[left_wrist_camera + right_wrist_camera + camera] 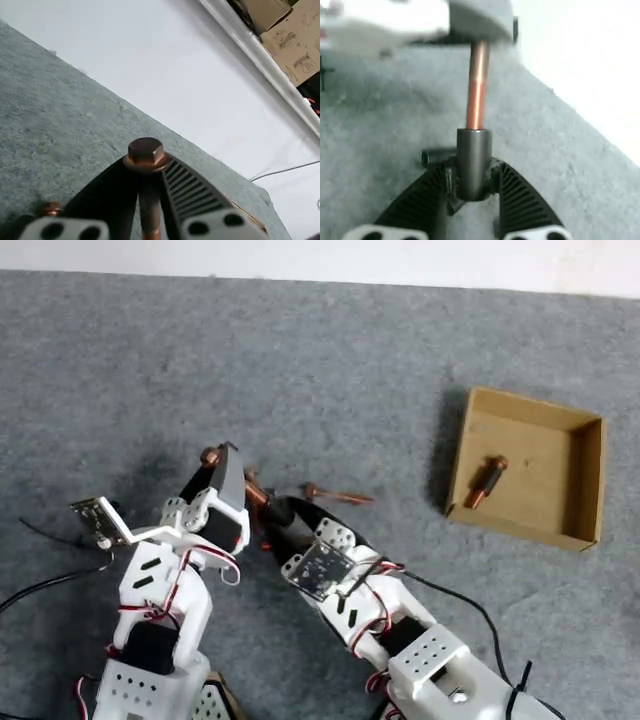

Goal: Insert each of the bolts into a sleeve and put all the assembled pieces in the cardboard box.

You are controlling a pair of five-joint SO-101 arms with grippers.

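Currently the left tool [147, 172] is gripping a copper bolt [145, 152] just under its hex head. The right tool [472, 172] is clamping a dark sleeve [474, 160], and the bolt's shaft is meeting the sleeve's mouth above the table [330, 370].

The likeliest failure, I judge, is jamming. If the shaft is sitting tilted against the bore, a push could be cocking it, twisting the sleeve in its grip or knocking either part onto the table. Releasing the bolt too soon could also be letting it slide back out.

The right wrist view is showing the joint itself, though not how deep the shaft is sitting, plus a spare sleeve [432, 156] lying on the table just beside the held one. The high view is giving the wider layout: a loose bolt [338, 496] is lying near the two tools, and the cardboard box [598, 480] is sitting well apart, holding one assembled piece [487, 480].
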